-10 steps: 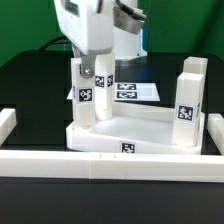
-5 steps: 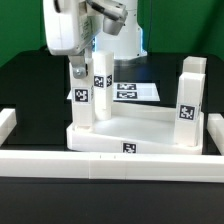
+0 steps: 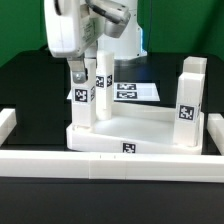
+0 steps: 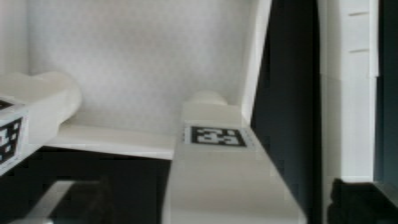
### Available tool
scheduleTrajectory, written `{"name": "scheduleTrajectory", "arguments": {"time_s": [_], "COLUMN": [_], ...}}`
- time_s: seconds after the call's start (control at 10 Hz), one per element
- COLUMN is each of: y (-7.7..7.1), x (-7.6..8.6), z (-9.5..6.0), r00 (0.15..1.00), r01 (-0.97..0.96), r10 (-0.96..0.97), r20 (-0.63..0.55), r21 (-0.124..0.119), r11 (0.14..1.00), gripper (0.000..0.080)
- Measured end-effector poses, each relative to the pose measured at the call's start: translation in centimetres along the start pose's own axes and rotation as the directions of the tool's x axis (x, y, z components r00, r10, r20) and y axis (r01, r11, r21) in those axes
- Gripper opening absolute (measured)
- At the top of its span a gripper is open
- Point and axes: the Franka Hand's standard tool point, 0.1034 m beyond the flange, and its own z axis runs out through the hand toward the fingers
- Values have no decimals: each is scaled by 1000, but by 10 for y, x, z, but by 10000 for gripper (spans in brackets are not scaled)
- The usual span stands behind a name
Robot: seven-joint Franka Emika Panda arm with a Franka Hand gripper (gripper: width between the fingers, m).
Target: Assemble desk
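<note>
The gripper (image 3: pixel 85 72) is seen low over the front corner of the tabletop (image 3: pixel 135 132) on the exterior view's left, its pale fingers (image 3: pixel 76 72) hanging down around the top of a leg block (image 3: pixel 84 100). In the exterior view the jaws appear parted, with no clamp on the leg visible; in the wrist view a tagged leg is shown between the open fingers, with a second leg, the tabletop and the rail also in view.

A second leg block (image 3: pixel 101 85) stands just beside and behind the first. A third leg (image 3: pixel 189 102) is set upright at the corner on the exterior view's right. All three stand on the shallow, rimmed white tabletop, which lies on the black table (image 3: pixel 25 85) just behind a long white rail (image 3: pixel 110 163) at the front. The marker board (image 3: pixel 133 92) lies flat behind the tabletop.

The kit is judged to be rigid, light moulded plastic with smooth, possibly slippery faces. A leg is best taken across two opposite flat sides, near its upper part, so that it stays upright. The tabletop is too wide for the jaws and would be taken by its raised rim.
</note>
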Motion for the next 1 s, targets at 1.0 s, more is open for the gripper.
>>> {"name": "scheduleTrajectory", "arguments": {"time_s": [1.0], "y": [1], "x": [-1], "z": [2], "r00": [648], "r01": [759], "r10": [-761], "r20": [-30], "r21": [-53], "r11": [648], "gripper": [649]}}
